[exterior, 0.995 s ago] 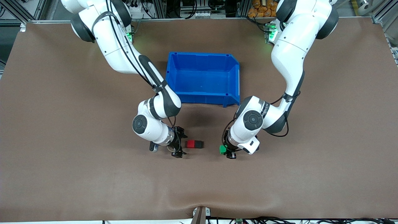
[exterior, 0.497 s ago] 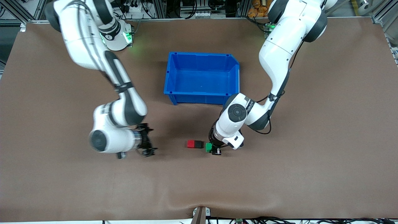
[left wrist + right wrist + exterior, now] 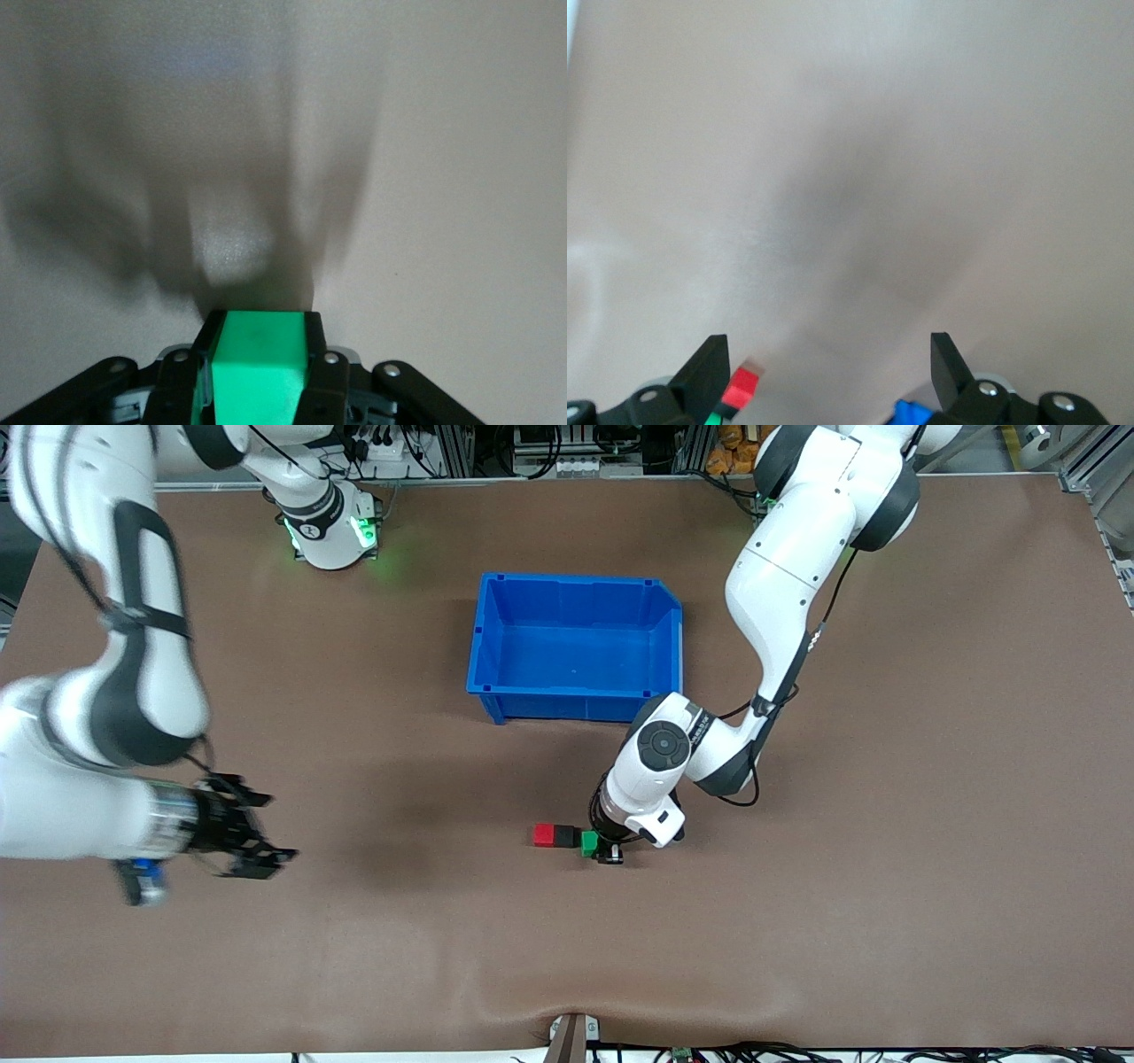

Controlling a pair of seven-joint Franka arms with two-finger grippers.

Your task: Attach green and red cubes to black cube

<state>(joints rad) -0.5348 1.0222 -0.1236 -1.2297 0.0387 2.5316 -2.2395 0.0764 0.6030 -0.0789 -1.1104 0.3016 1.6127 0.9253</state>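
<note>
The red cube [image 3: 544, 834] and the black cube [image 3: 565, 836] lie joined side by side on the brown table, nearer the front camera than the blue bin. My left gripper [image 3: 602, 847] is shut on the green cube [image 3: 588, 843] and holds it low against the black cube's free side. In the left wrist view the green cube [image 3: 261, 363] fills the gap between the fingers of the left gripper [image 3: 261, 326]. My right gripper [image 3: 270, 825] stands open and holds nothing, well off toward the right arm's end of the table. The right wrist view shows the red cube [image 3: 744, 386] past the right gripper [image 3: 828, 356].
A blue bin [image 3: 496, 638] with nothing in it stands mid-table, farther from the front camera than the cubes. The left arm's elbow [image 3: 664, 746] hangs just in front of the bin's corner. Bare brown tabletop [image 3: 797, 921] surrounds the cubes.
The right arm has swung away from the red and black pair toward its own end of the table. The left gripper has carried the green cube sideways up to the black cube.
</note>
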